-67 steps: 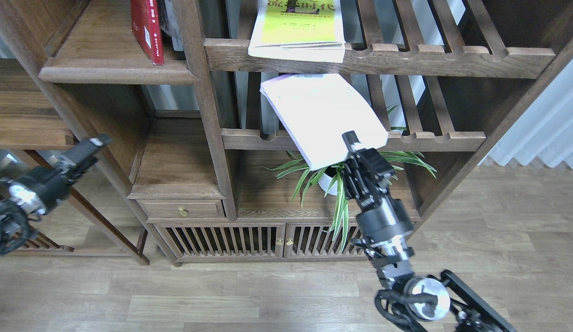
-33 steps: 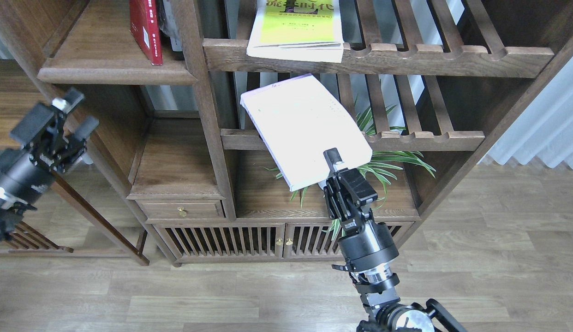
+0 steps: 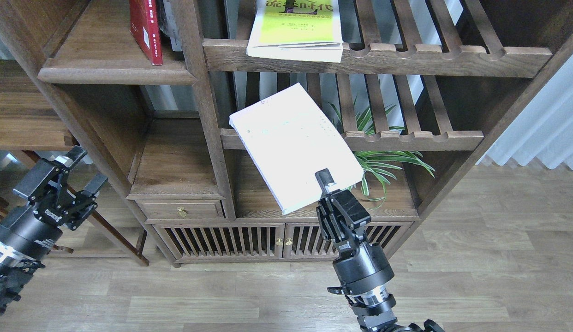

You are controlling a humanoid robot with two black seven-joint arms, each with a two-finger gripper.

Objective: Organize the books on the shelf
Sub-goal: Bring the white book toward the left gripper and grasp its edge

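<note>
Plant (image 3: pixel 383 157): long green leaves, on the low wooden surface behind the lower rack.
Racks (image 3: pixel 406 53): two slatted, notched front rails, one above the other.
Drawer (image 3: pixel 182 210): small brass knob.
Cabinet doors (image 3: pixel 249 240): slatted, two brass knobs.
Floor (image 3: pixel 475 258): pale wood planks.
Curtain (image 3: pixel 545 129): white, far right.

Black arms (image 3: pixel 360 272), silver wrist rings.

top edge crops red book (image 3: pixel 146 28) and yellow-green book (image 3: pixel 295 27).
</note>
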